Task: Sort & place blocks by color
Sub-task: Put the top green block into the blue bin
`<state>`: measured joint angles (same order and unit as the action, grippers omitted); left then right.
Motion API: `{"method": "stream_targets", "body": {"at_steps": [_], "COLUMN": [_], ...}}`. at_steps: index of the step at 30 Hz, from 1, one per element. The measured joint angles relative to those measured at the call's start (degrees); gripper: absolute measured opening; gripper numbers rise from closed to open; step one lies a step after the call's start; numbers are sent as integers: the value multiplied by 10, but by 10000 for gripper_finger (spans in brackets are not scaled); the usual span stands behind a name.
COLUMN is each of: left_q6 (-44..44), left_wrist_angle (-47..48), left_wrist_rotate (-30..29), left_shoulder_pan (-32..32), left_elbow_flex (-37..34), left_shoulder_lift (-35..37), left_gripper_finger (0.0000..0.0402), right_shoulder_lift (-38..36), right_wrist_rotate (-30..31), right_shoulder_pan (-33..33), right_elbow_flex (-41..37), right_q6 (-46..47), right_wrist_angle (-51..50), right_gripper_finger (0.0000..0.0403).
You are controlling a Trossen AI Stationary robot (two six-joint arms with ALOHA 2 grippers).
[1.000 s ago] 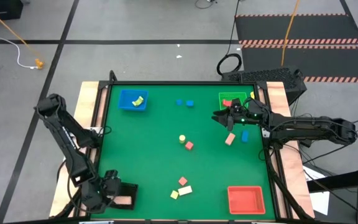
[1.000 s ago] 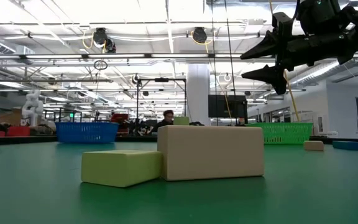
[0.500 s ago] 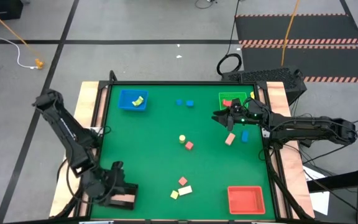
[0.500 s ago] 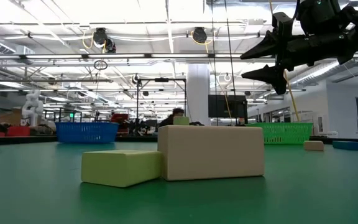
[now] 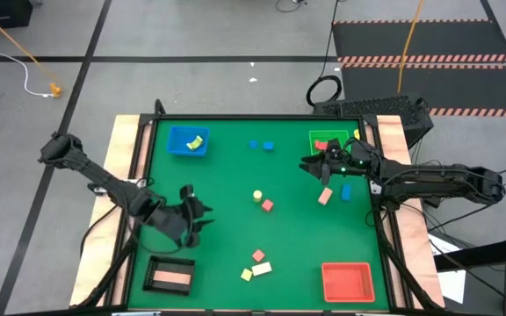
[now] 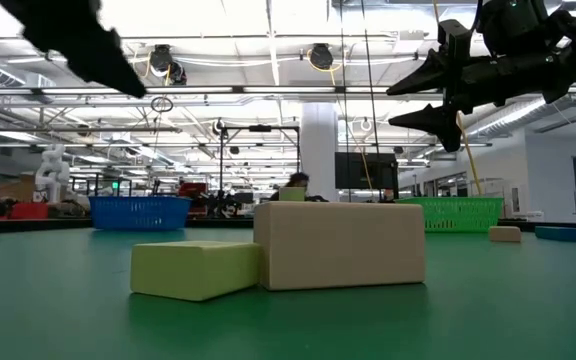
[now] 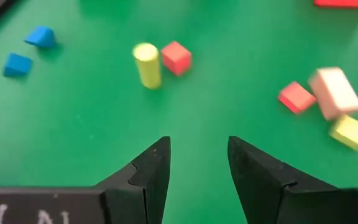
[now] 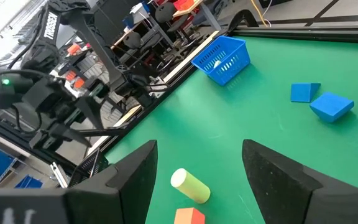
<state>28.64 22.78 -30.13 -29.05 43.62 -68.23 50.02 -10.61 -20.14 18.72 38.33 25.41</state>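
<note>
Small blocks lie scattered on the green table. A yellow cylinder (image 5: 257, 195) stands upright beside a red cube (image 5: 267, 205) near the middle. Two blue blocks (image 5: 261, 145) sit toward the far edge. A red block (image 5: 258, 255), a cream bar (image 5: 262, 268) and a yellow-green block (image 5: 247, 275) lie near the front edge. My left gripper (image 5: 198, 211) hovers open left of the middle; in its wrist view, my left gripper (image 7: 197, 168) faces the yellow cylinder (image 7: 146, 64) and the red cube (image 7: 176, 57). My right gripper (image 5: 310, 164) hangs open beside the green tray (image 5: 332, 140).
A blue tray (image 5: 188, 140) at the far left holds a yellow-green block. The green tray holds a red block. A red tray (image 5: 348, 281) sits near right and a black tray (image 5: 169, 276) near left. A pink block (image 5: 325, 197) and a blue block (image 5: 346, 191) lie under the right arm.
My left arm has swung from the near-left corner, above the black tray, up and toward the table's middle, and now points at the central blocks. My right arm has kept still. No block has moved.
</note>
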Motion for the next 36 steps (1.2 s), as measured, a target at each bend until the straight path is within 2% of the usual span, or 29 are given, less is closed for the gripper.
{"method": "stream_targets", "body": {"at_steps": [7, 17, 22, 26, 36], "left_q6": [-83, -206, -230, -237, -274], "left_wrist_angle": [-122, -449, -549, -593, -755], "left_wrist_rotate": [-1, 0, 0, 10, 22], "left_shoulder_pan": [65, 91, 103, 117, 153], "left_elbow_flex": [-25, -172, -234, -246, -234], "left_shoulder_lift": [0, 0, -6, -39, -191], "left_gripper_finger": [161, 161, 161, 161, 161], "right_shoulder_lift": [0, 0, 0, 0, 0], "right_wrist_rotate": [0, 0, 0, 0, 0], "right_shoulder_pan": [0, 0, 0, 0, 0], "right_elbow_flex": [0, 0, 0, 0, 0], "right_q6": [0, 0, 0, 0, 0], "right_wrist_angle": [0, 0, 0, 0, 0], "right_gripper_finger": [226, 226, 226, 226, 226]}}
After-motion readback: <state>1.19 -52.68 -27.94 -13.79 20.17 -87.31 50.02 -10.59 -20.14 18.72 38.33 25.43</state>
